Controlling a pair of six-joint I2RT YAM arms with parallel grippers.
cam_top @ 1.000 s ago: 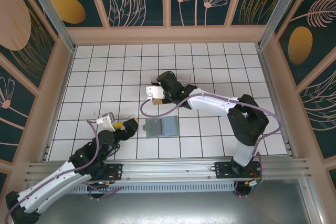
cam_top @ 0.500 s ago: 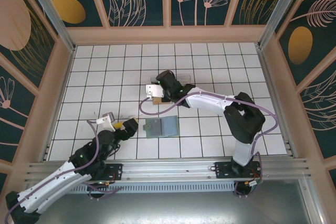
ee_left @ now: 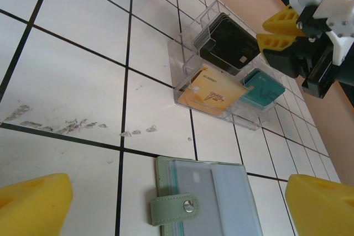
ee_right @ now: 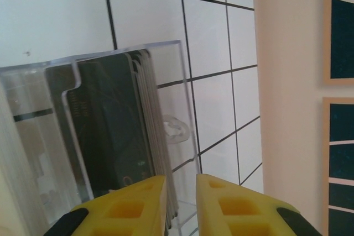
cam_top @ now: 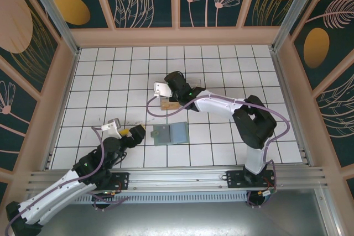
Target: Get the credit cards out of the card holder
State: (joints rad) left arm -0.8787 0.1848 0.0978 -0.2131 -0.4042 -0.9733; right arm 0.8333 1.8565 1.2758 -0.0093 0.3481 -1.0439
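The card holder (cam_top: 170,134) lies open on the desk (cam_top: 221,64), snap tab toward 9 o'clock. At its 12 o'clock stands a clear tray (ee_left: 185,59) that holds credit cards (ee_left: 227,42): a dark stack, with an orange card (ee_left: 213,92) and a teal card (ee_left: 263,88) in the neighbouring compartments.

The right pincer (ee_right: 181,186) hangs over the dark stack with its jaws parted only a slit and nothing between them, so the step in hand looks like the drop-off end of a transfer. The left pincer (ee_left: 177,205) is spread wide and empty, at the holder's 9 o'clock in the top view.

I cannot tell whether the holder's clear sleeves still hold a card. If one remains, the right pincer needs to rise clear of the tray wall, swing toward 6 o'clock and nip a thin card edge, probably with the left pincer pinning the soft holder.
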